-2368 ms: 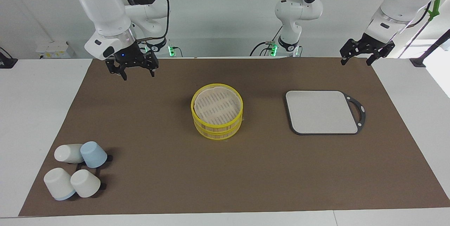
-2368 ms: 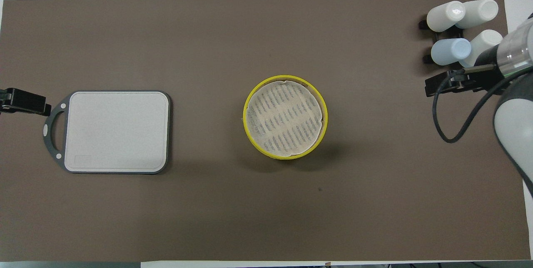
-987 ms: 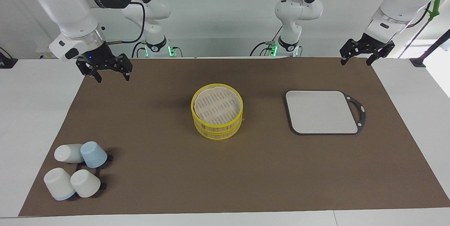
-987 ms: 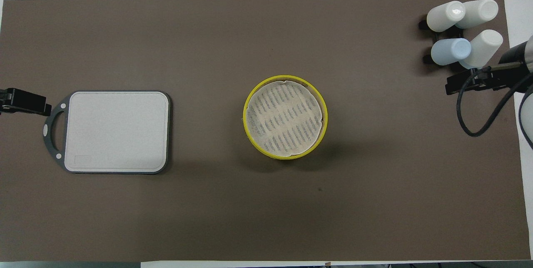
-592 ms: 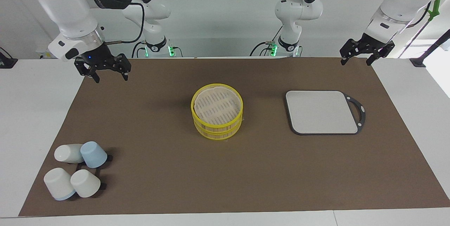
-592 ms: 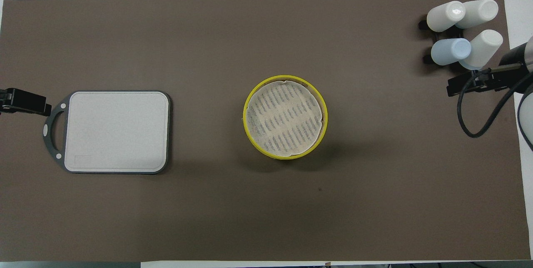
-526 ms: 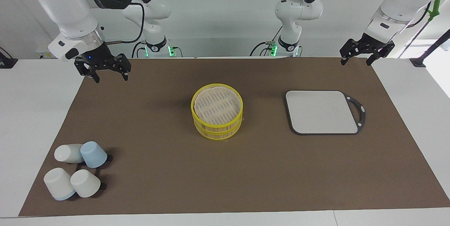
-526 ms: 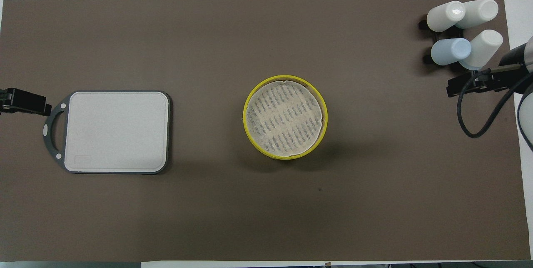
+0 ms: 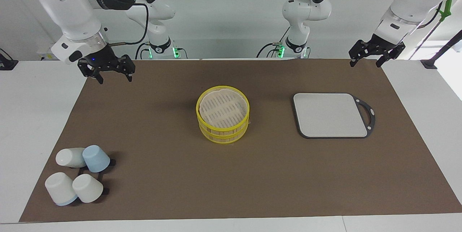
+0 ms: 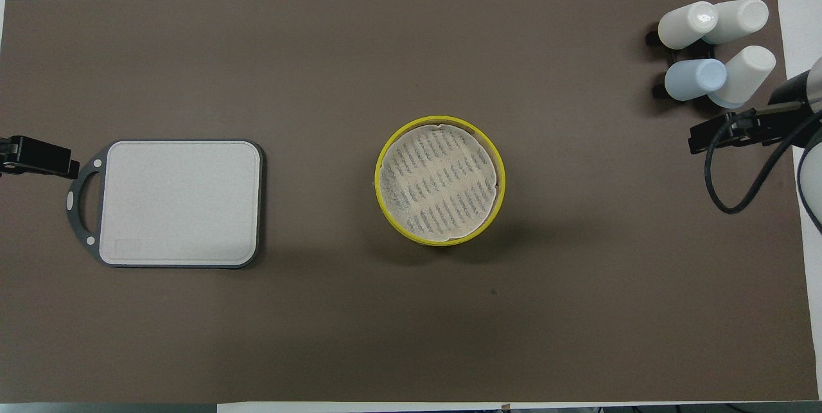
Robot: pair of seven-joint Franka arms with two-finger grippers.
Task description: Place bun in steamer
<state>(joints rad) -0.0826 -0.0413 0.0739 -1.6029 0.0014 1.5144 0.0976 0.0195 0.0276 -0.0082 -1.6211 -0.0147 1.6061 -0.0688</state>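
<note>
No bun showed; my right gripper (image 9: 112, 76) and left gripper (image 9: 365, 60) hung spread, empty, apart from the yellow-rimmed round bamboo steamer (image 9: 222, 114); soft dough would need gentle side-pinching.

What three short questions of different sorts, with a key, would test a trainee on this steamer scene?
1. True or false: a bun lies inside the steamer.
2. Which colour is the odd cup among the four cups? A) blue B) red C) green
3. Fill in: the right end effector and the left end effector both hang ____, holding nothing.

Key: 1 false, no bun shows anywhere; 2 A; 3 open.
</note>
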